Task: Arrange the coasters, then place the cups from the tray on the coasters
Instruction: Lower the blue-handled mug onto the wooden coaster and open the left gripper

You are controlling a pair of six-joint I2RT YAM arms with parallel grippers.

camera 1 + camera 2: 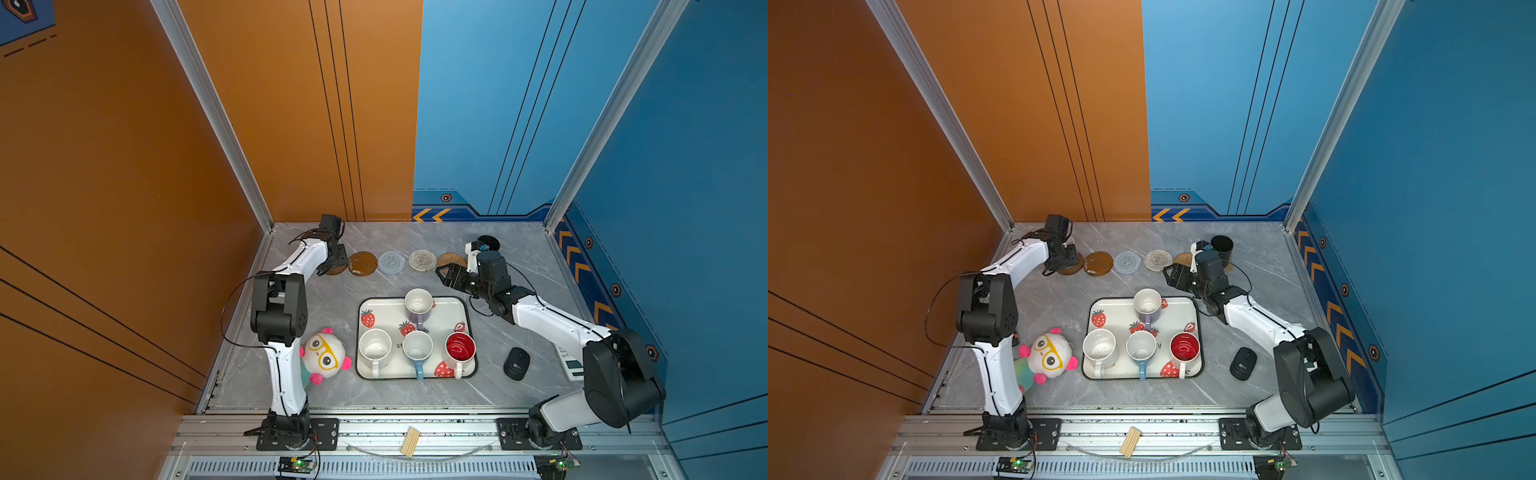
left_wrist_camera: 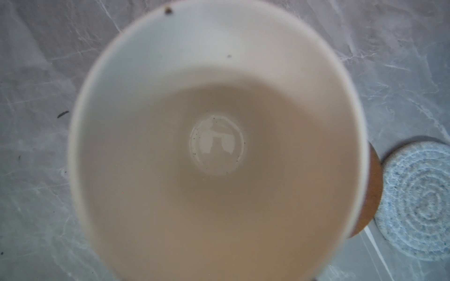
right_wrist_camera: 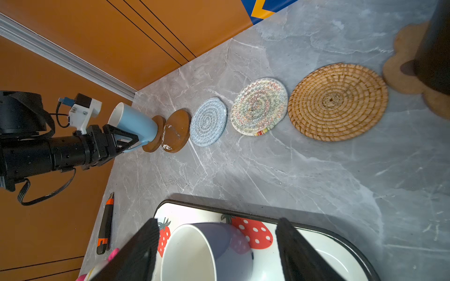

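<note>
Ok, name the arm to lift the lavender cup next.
Probably right. The right claw, open, hangs by the lavender cup on the tray; the left claw is away at the blue cup on a brown coaster.

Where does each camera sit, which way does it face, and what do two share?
Top view: high in front, looking down on the tray; left arm, right arm show.
Top view: likewise, same tray, same arms.
Left wrist: on the left arm, looking down into the blue mug; no claw.
Right wrist: on the right arm, past the open right claw toward the coasters.
Shared: wrist views both show the blue mug, grey mat.
</note>
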